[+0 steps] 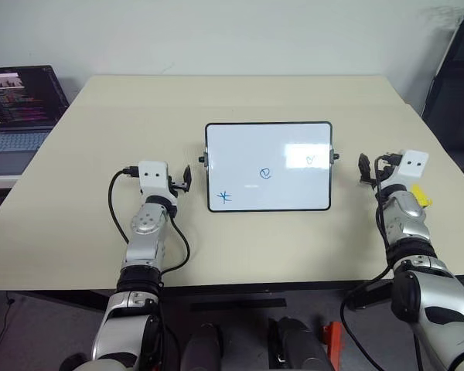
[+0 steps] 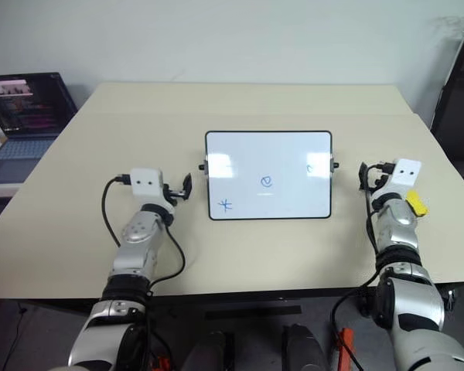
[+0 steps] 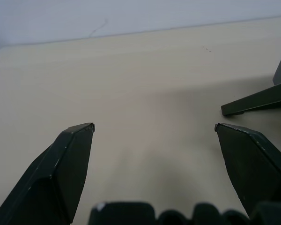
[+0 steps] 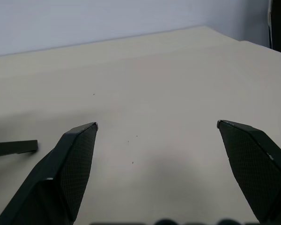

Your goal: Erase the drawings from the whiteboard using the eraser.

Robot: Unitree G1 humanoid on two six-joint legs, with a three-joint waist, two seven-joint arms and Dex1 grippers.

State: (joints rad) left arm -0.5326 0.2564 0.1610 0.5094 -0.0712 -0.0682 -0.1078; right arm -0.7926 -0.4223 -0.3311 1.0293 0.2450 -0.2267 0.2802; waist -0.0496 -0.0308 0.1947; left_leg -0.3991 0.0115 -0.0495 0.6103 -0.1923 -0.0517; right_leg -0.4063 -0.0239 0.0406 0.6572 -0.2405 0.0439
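I am holding both arms out over the beige table point(image 1: 240, 247), one on each side of the whiteboard point(image 1: 268, 166), which is standing on its stand at the table's centre with its long sides running left to right.

Left gripper point(image 1: 184, 180): I am keeping it just beside the board's left edge, near the lower-left corner, apart from the frame. Its fingers point(image 3: 68, 164) are standing wide apart with nothing between them; bare tabletop is showing in the gap.

Right gripper point(image 1: 365, 168): I am keeping it to the right of the board's right edge, a little farther off than the left one. Its fingers point(image 4: 75, 164) are likewise spread wide and are gripping nothing.

The drawings are all sitting on the board in blue marker: the star-like cross point(image 1: 225, 197) in the lower-left corner, the spiral "e" point(image 1: 265, 173) at about the centre, and the small scribble point(image 1: 310, 160) toward the far right, partly washed out by glare.

The eraser point(image 2: 415, 202) is lying on the table at the right, just beside my right wrist and partly hidden behind it. I cannot tell whether the two are touching.

A laptop point(image 1: 19, 116) is standing open beyond the table's left edge, screen lit.
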